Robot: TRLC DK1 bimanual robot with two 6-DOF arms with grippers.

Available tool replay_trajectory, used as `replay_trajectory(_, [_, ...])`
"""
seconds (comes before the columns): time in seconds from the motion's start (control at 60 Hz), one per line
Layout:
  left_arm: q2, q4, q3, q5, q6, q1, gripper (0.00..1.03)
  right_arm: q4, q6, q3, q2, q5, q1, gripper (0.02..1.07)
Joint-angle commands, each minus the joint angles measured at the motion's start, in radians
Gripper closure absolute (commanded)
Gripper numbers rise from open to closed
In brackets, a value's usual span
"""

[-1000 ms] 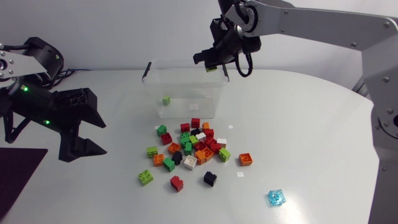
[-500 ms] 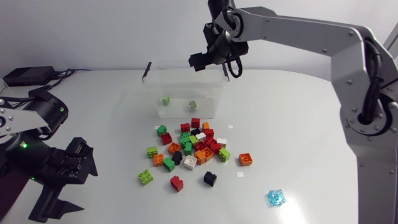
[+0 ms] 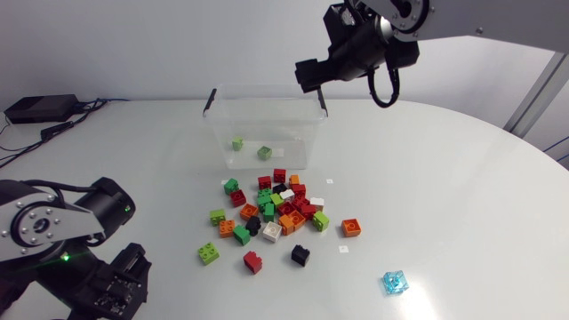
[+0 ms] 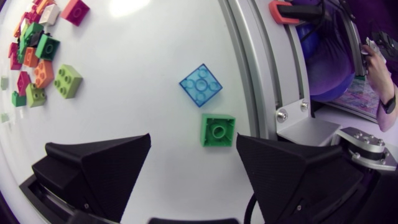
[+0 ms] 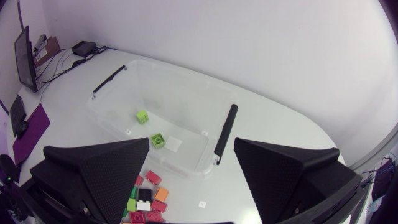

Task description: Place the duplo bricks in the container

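Hovering above container point(image 3: 286, 133), right end effector point(image 5: 191, 146) gaped wide, empty | left end effector point(image 4: 194, 140) likewise open, empty | two green bricks point(image 3: 265, 153) lay inside; brick pile point(image 3: 276, 209) on tabletop point(image 3: 444, 178) beside it.

The right arm point(image 3: 480, 22) enters from the right edge and stretches past the middle, the right hand point(image 3: 311, 73) held high, wedge fingers spread wide (nothing gripped). The left arm point(image 3: 40, 222) sits folded low at the near left, the left hand point(image 4: 194, 140) facing downward, fingers parted too.

Silver-grey arms point(image 3: 498, 22), black wedge fingers point(image 5: 93, 174)
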Motion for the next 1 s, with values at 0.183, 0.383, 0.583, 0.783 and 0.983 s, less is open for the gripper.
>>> replay_trajectory(0.183, [0.057,0.069,-0.109,-0.010,-0.047,-0.051,0.12,0.045,-0.011,-0.176,-0.107,-0.022,-0.031,0.08])
replay_trajectory(0.383, [0.096,0.138,-0.157,-0.010,-0.072,-0.063,0.31,0.055,-0.011,-0.276,-0.189,-0.028,-0.040,0.08])
replay_trajectory(0.583, [0.131,0.218,-0.129,-0.010,-0.101,-0.053,0.74,0.054,-0.034,-0.415,-0.303,-0.028,-0.025,0.08])
replay_trajectory(0.783, [0.171,0.232,-0.069,-0.010,-0.104,-0.019,0.76,-0.024,-0.063,-0.583,-0.438,-0.014,-0.011,0.08])
replay_trajectory(0.983, [0.214,0.239,0.015,0.002,-0.139,0.007,0.79,-0.274,-0.056,-0.635,-0.469,-0.014,0.001,0.09])
